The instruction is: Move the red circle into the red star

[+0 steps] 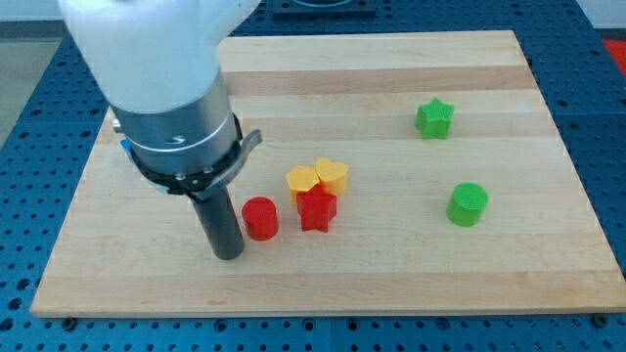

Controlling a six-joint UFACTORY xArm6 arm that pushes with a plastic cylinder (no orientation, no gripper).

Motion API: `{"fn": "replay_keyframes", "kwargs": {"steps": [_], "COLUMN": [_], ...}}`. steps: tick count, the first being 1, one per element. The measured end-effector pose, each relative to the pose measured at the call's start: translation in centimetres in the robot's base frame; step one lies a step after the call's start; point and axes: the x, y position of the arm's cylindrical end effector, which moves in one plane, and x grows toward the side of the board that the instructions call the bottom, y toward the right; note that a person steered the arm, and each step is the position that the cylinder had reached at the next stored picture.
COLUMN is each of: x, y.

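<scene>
The red circle (260,217) stands upright just left of the red star (317,209); a narrow gap separates them.

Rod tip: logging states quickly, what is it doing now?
My tip: holds nothing, on the board just left of the red circle, red star beyond.

Wooden tabletop (391,274) carrying seven small blocks

A red circle (260,217) is sitting just left of a red star (317,209), which is touching a yellow block (303,180) and a yellow heart (333,175); a green star (434,118) and a green circle (468,204) are lying well apart toward the view's right.
</scene>
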Motion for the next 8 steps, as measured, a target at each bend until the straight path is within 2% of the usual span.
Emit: {"fn": "replay_keyframes", "kwargs": {"steps": [3, 4, 5, 6, 8], "x": [-0.1, -0.1, -1.8, -2.9, -2.9], "y": [1.9, -1.2, -3.0, -2.5, 2.7]}}
